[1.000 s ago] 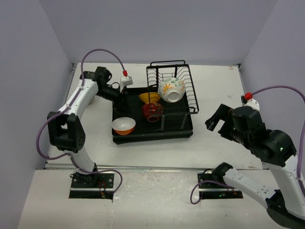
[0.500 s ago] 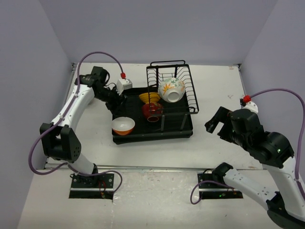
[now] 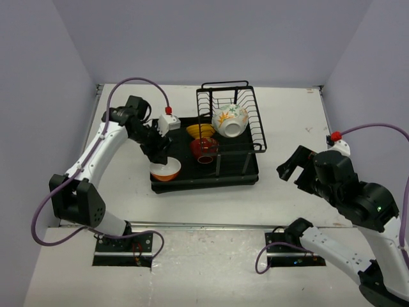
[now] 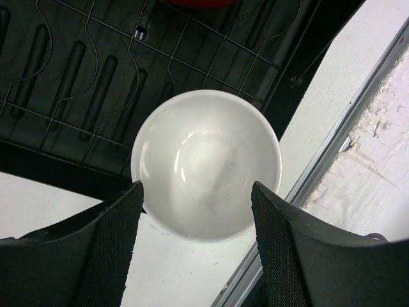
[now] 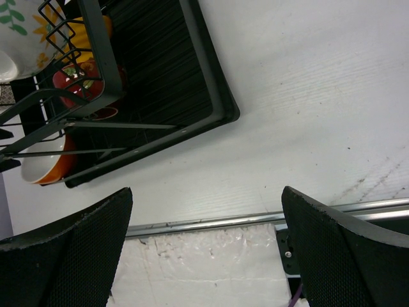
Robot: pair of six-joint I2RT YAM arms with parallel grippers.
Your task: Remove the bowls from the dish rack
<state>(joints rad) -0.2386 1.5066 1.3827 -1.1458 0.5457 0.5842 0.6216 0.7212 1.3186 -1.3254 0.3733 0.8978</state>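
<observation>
Lining up on the orange bowl (image 3: 167, 170) looks like the step in hand: the left gripper (image 3: 156, 152) hangs right over it with its jaws spread wide and nothing in them. In the wrist view the bowl's white inside sits straight below, between the two fingers (image 4: 115, 243), at a corner of the dish rack (image 3: 204, 182) tray. The bowl looks wider than the opening, so I wouldn't try to straddle it. I'd nudge sideways so one finger drops inside the rim and one outside, pinch the wall, then lift straight up to clear the tray lip. The right gripper (image 3: 293, 167) is open and empty too, over bare table, with the rack ahead and to its left. Hard to call: how far the left fingers are above the rim, since the top view hides them behind the wrist. The red bowl (image 3: 204, 149) is cut off at the far edge of the left wrist view. The yellow bowl (image 3: 199, 131) is half hidden behind it, next to the flowered bowl (image 3: 231, 120) in the wire basket. I only count four bowls
</observation>
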